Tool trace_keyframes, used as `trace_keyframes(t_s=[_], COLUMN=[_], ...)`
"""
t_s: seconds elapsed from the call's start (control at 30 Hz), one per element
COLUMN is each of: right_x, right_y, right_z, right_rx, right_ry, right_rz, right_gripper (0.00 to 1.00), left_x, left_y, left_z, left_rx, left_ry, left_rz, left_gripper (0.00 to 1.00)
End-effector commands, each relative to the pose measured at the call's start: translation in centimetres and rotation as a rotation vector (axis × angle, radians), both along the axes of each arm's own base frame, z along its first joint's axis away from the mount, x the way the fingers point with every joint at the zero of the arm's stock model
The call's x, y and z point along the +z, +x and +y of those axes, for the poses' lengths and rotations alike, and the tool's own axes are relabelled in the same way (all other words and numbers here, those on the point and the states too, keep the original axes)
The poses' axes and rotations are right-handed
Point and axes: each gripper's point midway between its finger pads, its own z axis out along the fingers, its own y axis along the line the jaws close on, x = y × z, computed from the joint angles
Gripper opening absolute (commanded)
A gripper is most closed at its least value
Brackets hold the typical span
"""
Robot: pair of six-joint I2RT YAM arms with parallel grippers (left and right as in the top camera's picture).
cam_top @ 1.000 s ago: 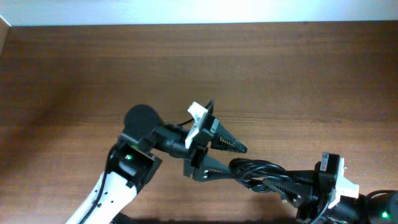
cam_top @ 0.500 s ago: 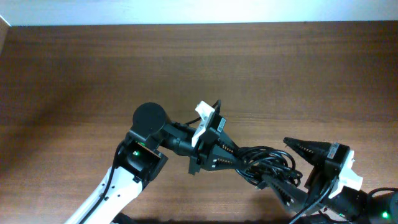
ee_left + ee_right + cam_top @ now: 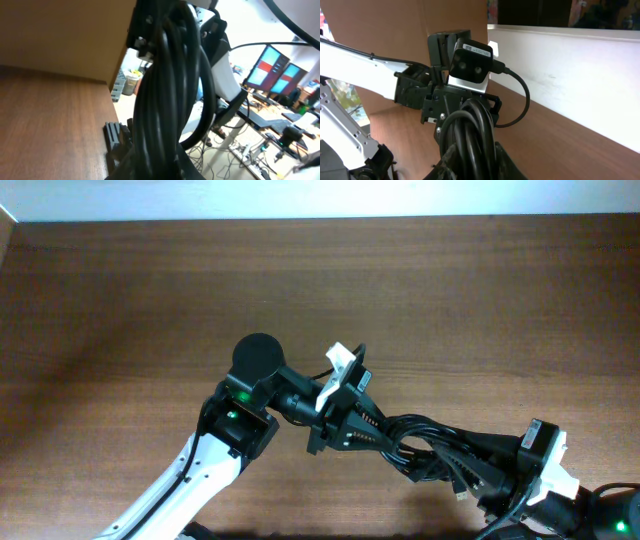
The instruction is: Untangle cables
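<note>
The brown wood-grain surface fills the overhead view, and a pale strip runs along its far edge.

The left arm comes in from the near-left corner. Its white link rises to a black joint, and from there the wrist reaches right and slightly toward the near side. The right arm shows only at the near-right corner, with its wrist pointing left toward the other arm.

The cables hang between the two arms, right of centre above the near part of the surface. They are thin, glossy black cords gathered into one thick rope-like bundle. The strands run side by side and loop over one another in the middle. The bundle stretches from the left wrist to the right wrist and slants toward the near-right. It hangs well above the wood. In the left wrist view the cords fill the middle of the frame as a dense sheaf. In the right wrist view the same cords curve up from between the fingers.

The left gripper is clenched on the bundle's left end. The right gripper is clamped on its right end.

A black camera module with a white label sits on the left wrist. A green light glows on the left arm's joint.
</note>
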Motion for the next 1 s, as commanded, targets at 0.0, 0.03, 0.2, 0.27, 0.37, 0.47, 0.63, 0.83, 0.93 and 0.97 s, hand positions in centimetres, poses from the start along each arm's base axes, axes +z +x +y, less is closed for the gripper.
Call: trace_keyframes(t_s=[0.0, 0.03, 0.2, 0.27, 0.37, 0.47, 0.63, 0.83, 0.93, 0.97], right_x=[0.2, -0.2, -0.9, -0.9, -1.1, -1.4, -1.5, -2.1, -2.2, -2.2], right_y=[-0.7, -1.0, -1.0, -1.0, -1.1, -1.1, -1.1, -1.1, -0.2, 0.2], right_z=[0.2, 0.4, 0.4, 0.4, 0.4, 0.4, 0.4, 0.4, -0.2, -0.5], right_rx=[0.030, 0.048, 0.051, 0.051, 0.051, 0.051, 0.051, 0.050, -0.014, -0.044], right_ry=[0.002, 0.000, -0.004, -0.004, -0.005, -0.007, -0.007, -0.010, -0.014, -0.016], right_rz=[-0.001, 0.021, 0.062, 0.062, 0.073, 0.091, 0.096, 0.129, 0.128, 0.126], right_gripper=[0.09, 0.05, 0.04, 0.04, 0.04, 0.04, 0.04, 0.08, 0.67, 0.72], left_x=[0.3, 0.3, 0.5, 0.5, 0.6, 0.7, 0.0, -0.1, -0.2, -0.2], left_y=[2.9, 4.1, 7.5, 8.6, 10.3, 11.6, 13.9, 15.8, 13.2, 11.7], left_z=[-1.1, -1.4, -1.7, -1.7, -1.5, -1.2, -0.5, 0.4, -0.7, -1.2], left_rx=[0.169, 0.237, 0.433, 0.497, 0.588, 0.660, 0.800, 0.924, 0.772, 0.685], left_ry=[0.021, 0.026, 0.032, 0.032, 0.027, 0.014, 0.007, -0.017, 0.012, 0.012], left_rz=[0.081, 0.116, 0.239, 0.299, 0.395, 0.449, 0.476, 0.486, 0.237, 0.113], left_gripper=[0.00, 0.00, 0.00, 0.00, 0.00, 0.00, 0.00, 0.00, 0.00, 0.00])
